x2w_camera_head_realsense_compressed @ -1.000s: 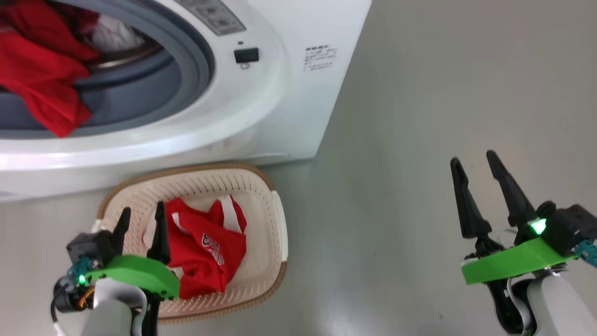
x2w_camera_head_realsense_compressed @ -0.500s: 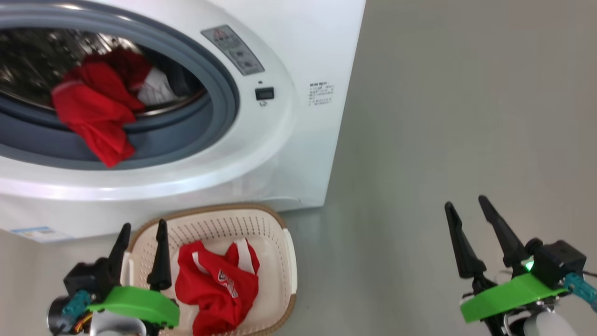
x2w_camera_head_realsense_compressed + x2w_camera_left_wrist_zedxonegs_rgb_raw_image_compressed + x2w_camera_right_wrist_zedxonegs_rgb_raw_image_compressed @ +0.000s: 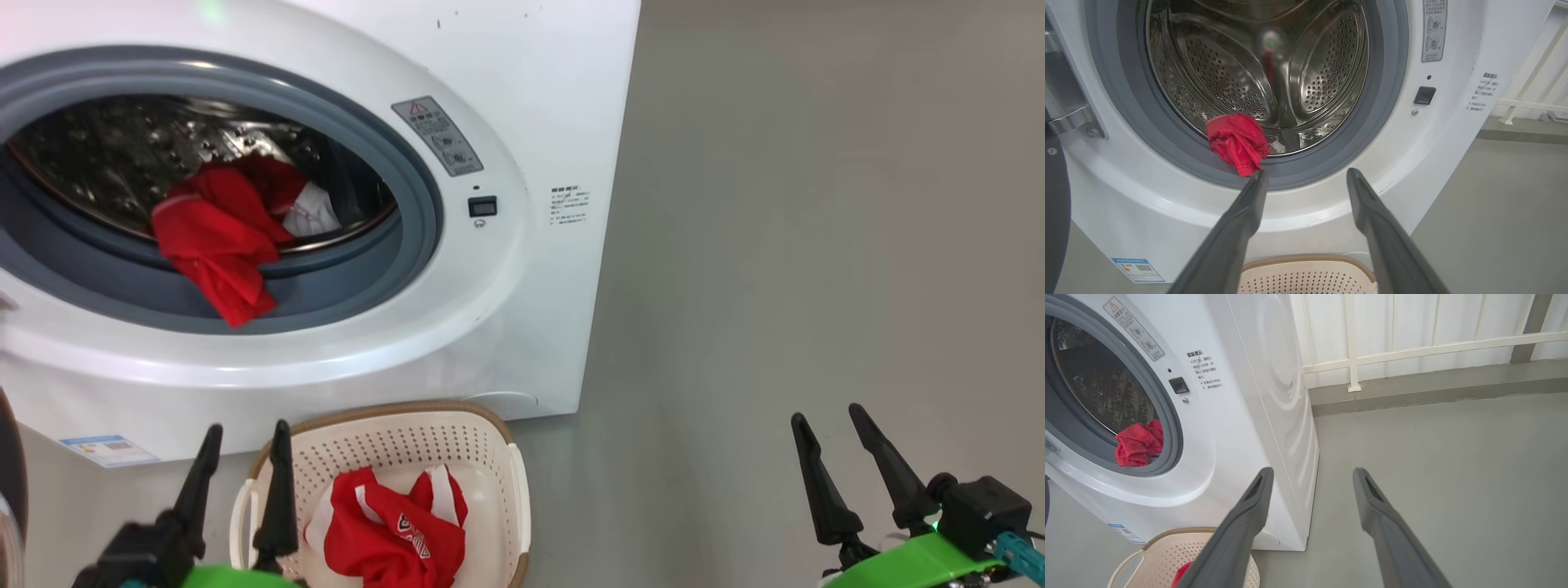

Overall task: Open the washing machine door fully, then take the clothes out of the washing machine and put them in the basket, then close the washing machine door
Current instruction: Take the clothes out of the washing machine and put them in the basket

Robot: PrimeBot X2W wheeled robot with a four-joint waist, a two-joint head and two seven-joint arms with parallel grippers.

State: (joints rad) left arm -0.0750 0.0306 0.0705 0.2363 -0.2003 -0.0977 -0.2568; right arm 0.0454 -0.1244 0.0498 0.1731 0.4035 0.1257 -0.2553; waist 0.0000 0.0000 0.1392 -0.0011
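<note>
Across the ten-o'clock quarter of the head view stands the washing machine (image 3: 522,122), smooth, white and glossy, its round mouth lined by a matte grey rubber ring (image 3: 420,220). Behind the ring the steel drum (image 3: 1224,73) shines, dotted with small holes and ribbed with rounded paddles. Soft red clothes (image 3: 216,245) with a white patch lie crumpled at the drum's six o'clock, one fold spilling over the ring's lower lip. The washing machine door (image 3: 1055,212) is swung wide, its dark rim at nine o'clock of the left wrist view, below a metal hinge (image 3: 1073,120).

At six o'clock of the head view, just before the machine's base, sits the basket (image 3: 408,437), cream perforated plastic with a brown woven-look rim and rounded corners. A red-and-white jersey (image 3: 392,531) with a crest lies rumpled in it.

The left gripper (image 3: 248,427) hovers at seven o'clock by the basket's left edge, its tapered dark fingers spread and empty. The right gripper (image 3: 827,413) hangs at five o'clock, likewise parted with nothing between. It is over bare, smooth grey floor (image 3: 775,245) that runs open from three to five o'clock beside the machine's straight right edge.
</note>
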